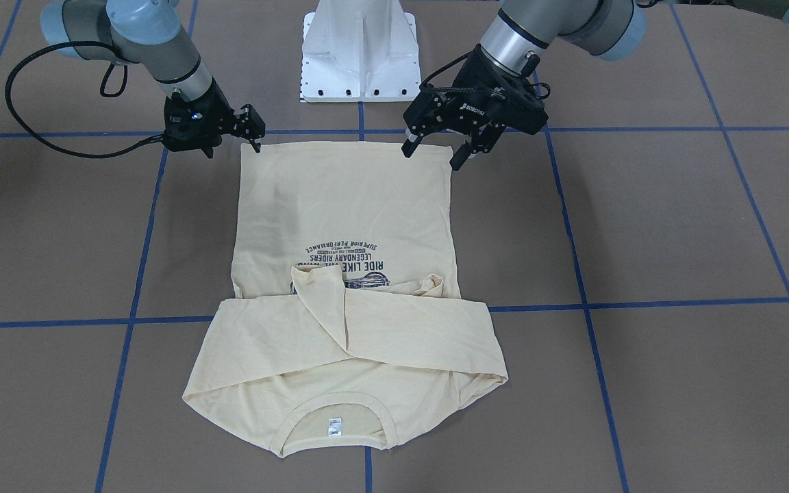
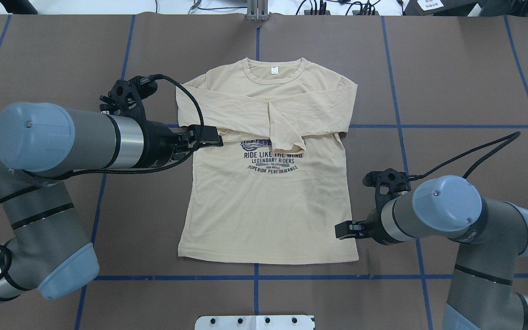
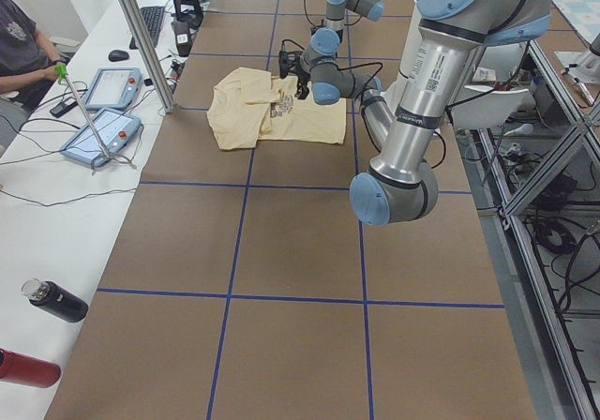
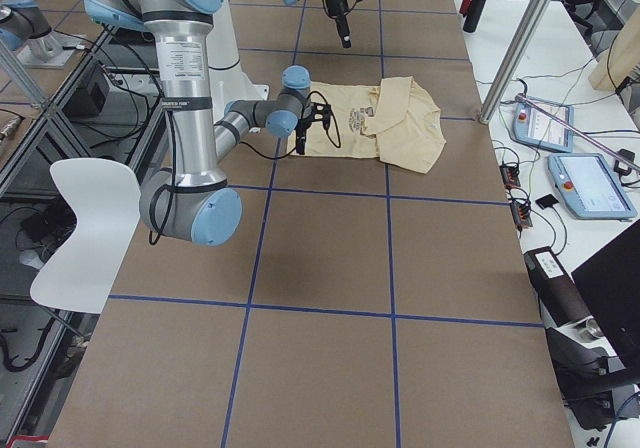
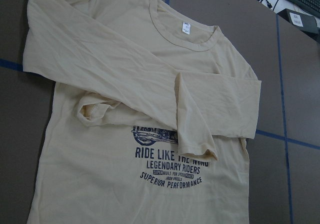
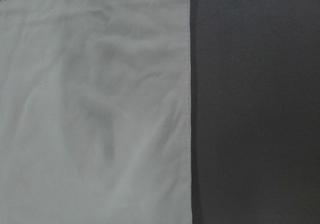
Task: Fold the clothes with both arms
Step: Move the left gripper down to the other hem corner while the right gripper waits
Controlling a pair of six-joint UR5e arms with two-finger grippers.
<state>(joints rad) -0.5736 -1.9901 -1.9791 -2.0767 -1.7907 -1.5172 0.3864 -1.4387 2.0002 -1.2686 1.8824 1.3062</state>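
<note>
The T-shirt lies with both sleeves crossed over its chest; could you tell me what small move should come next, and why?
Probably lower the left gripper to its hem corner. The T-shirt has its sleeves already folded in, so the bottom-up fold seems next. The right gripper sits low beside its corner, while the left, fingers open, hangs well above the cloth.

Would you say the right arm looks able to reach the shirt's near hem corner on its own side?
Probably yes: the right gripper hangs right beside that corner of the shirt, and nothing lies between them.
</note>
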